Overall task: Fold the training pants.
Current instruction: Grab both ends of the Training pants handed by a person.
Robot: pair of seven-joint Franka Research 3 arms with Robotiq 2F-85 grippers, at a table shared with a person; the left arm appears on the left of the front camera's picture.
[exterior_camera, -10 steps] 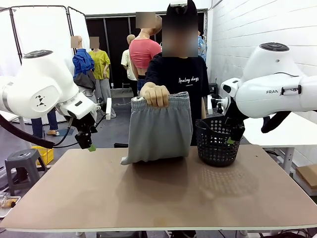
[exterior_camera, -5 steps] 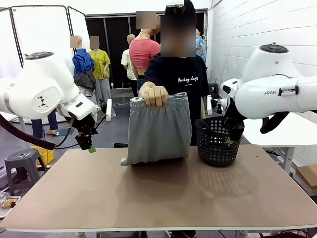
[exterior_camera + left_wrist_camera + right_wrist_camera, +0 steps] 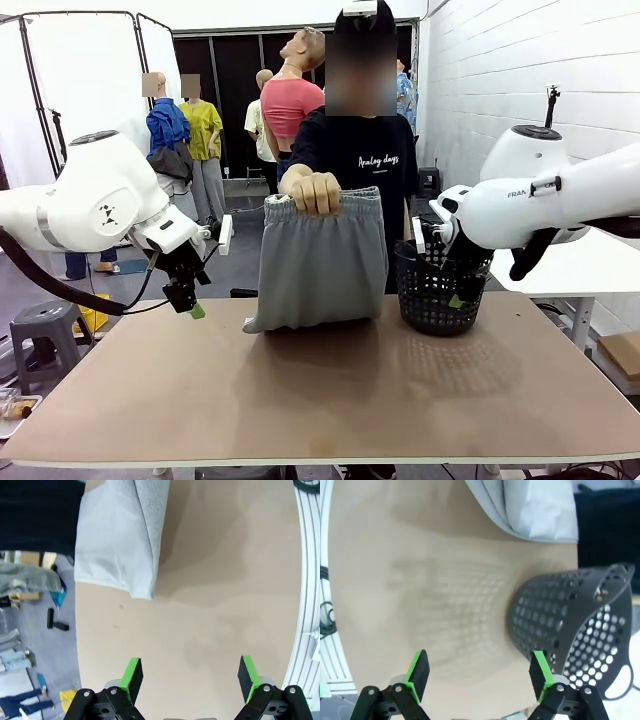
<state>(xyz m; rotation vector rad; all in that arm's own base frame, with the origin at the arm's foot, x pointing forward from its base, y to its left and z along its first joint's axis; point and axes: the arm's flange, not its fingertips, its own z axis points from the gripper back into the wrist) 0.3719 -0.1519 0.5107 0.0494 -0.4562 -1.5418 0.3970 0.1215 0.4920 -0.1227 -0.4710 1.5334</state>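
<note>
The person at the far side holds the light grey training pants [image 3: 322,262] up by the gathered waistband with one hand [image 3: 314,191]; the lower end rests on the table. The pants also appear at the top of the left wrist view [image 3: 122,535] and of the right wrist view [image 3: 530,507]. My left gripper [image 3: 190,303] hangs open over the table's far left, apart from the pants; its green pads [image 3: 132,676] stand wide with nothing between them. My right gripper [image 3: 457,296] is open in front of the basket, its pads [image 3: 418,673] spread over bare table.
A black mesh basket [image 3: 436,285] stands at the far right of the brown table [image 3: 330,390], close to my right gripper; it lies right of the pads in the right wrist view [image 3: 570,615]. A grey stool [image 3: 45,325] sits off the left edge.
Both arms have come down and inward toward the table. The left gripper moved right and lower; the right gripper dropped in front of the basket. The person keeps the pants held up.
</note>
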